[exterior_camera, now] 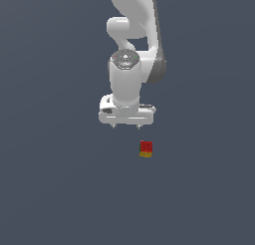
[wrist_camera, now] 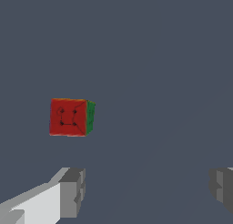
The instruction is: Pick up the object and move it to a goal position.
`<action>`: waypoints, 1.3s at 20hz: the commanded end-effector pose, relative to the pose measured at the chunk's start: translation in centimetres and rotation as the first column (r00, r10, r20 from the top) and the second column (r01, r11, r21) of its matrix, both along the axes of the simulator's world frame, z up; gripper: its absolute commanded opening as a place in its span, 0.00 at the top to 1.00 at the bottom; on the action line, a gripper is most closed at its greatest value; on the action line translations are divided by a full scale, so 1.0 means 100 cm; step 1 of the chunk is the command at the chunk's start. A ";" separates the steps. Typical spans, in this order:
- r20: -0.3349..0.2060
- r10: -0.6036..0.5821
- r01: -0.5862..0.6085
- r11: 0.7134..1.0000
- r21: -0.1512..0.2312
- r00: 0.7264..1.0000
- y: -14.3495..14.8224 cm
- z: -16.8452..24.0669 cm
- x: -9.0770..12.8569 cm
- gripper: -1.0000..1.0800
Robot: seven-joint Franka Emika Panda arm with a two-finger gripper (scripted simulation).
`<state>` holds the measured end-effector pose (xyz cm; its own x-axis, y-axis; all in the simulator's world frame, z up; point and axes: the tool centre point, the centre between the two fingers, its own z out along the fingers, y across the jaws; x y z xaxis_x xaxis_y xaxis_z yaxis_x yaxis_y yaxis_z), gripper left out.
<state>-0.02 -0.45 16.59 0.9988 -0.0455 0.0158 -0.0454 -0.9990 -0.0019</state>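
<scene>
Tiny red, yellow-orange, green cube (exterior_camera: 146, 149) ungrasped on grey counter (exterior_camera: 50, 189); white pincer (exterior_camera: 128, 124) spread nearby; pickup, transfer remain.

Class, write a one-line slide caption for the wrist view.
Open gripper with its grey fingertips spread wide, and the small red-and-green cube lying ahead, outside the gap between them.

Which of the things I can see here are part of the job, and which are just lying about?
Part of the job:
- cube, red face up
- gripper, jaws open, holding nothing

Just lying about:
- nothing else shows, only plain grey ground
</scene>
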 end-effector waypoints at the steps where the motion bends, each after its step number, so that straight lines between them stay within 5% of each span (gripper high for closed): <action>1: 0.000 0.000 0.000 1.000 0.000 1.000 0.000 0.000 0.000 0.04; 26: -0.039 0.138 -0.139 0.990 -0.024 0.990 0.013 -0.017 -0.002 0.04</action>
<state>-0.25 0.73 15.04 0.9973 0.0701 -0.0211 0.0705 -0.9972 0.0234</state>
